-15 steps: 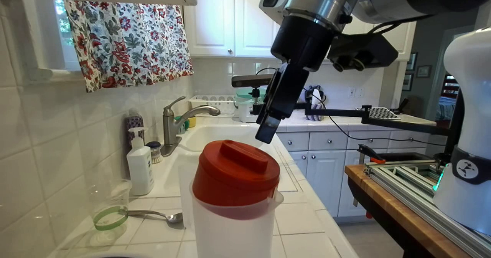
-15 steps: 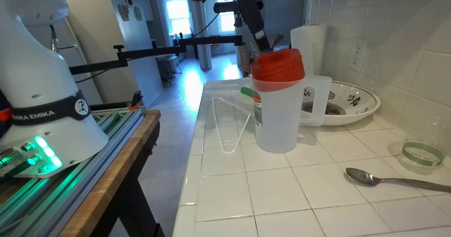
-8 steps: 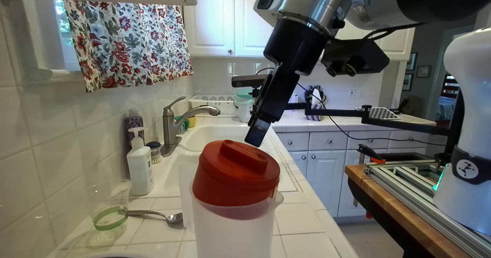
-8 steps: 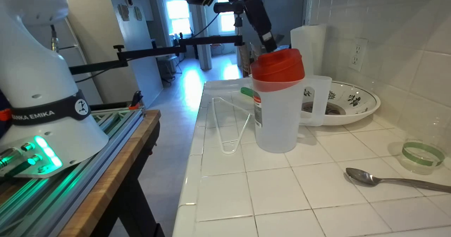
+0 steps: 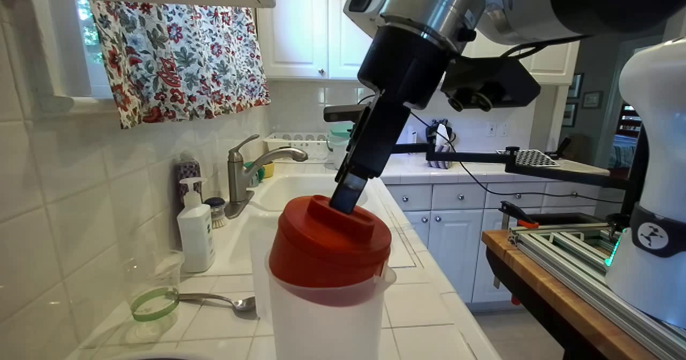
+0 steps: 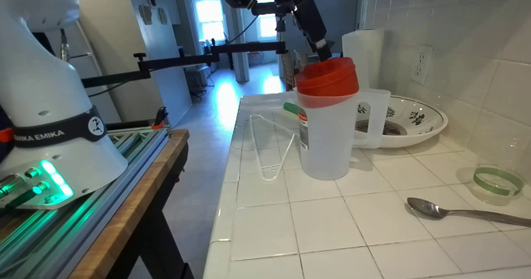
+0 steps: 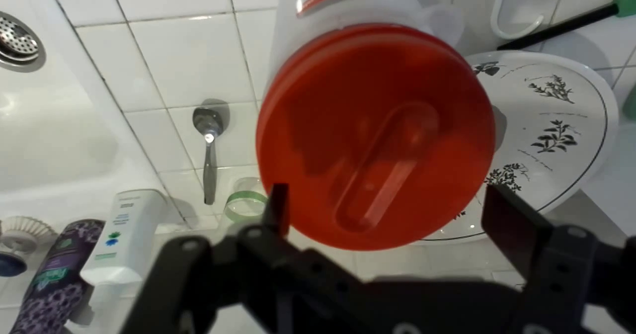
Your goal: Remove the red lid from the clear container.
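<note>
The red lid (image 5: 321,253) sits tilted in the mouth of the clear container (image 5: 327,330), which stands upright on the counter. Both also show in an exterior view, the lid (image 6: 327,81) and the container (image 6: 325,146) with its handle. In the wrist view the lid (image 7: 318,150) fills the middle, with its raised ridge running diagonally; part of the container (image 7: 348,16) shows behind it. My gripper (image 7: 387,195) is open, its fingers wide apart, with nothing between them. In both exterior views the gripper (image 5: 343,202) (image 6: 324,55) is at the lid's top; I cannot tell whether it touches.
A decorated bowl (image 6: 423,123) stands beside the container's handle. A spoon (image 6: 427,208), a clear cup with a green band (image 6: 498,183) and a white wire frame (image 6: 257,150) are on the counter. A soap bottle (image 5: 195,234) and faucet (image 5: 236,178) stand by the sink (image 5: 300,188).
My gripper has moved down and across toward the lid, from beside and above it to its top ridge. The lid and container have not moved.
</note>
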Robot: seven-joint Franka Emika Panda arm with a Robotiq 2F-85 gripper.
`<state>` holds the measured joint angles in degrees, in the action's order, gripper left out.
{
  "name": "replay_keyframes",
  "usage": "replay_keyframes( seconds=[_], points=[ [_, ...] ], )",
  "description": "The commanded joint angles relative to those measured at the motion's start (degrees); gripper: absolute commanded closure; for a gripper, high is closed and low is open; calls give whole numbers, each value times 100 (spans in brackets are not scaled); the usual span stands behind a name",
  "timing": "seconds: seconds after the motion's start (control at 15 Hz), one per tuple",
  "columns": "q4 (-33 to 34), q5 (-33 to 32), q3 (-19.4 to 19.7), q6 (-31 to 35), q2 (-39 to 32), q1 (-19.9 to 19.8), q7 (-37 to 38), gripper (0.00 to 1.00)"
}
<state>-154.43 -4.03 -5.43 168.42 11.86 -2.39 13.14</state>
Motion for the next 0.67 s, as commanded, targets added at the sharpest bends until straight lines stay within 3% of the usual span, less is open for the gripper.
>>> replay_keyframes(
  seconds=[0.0, 0.6],
  points=[
    [142, 117, 59, 35, -65, 130, -230, 0],
    [127, 27, 50, -89, -10, 64, -125, 0]
  ],
)
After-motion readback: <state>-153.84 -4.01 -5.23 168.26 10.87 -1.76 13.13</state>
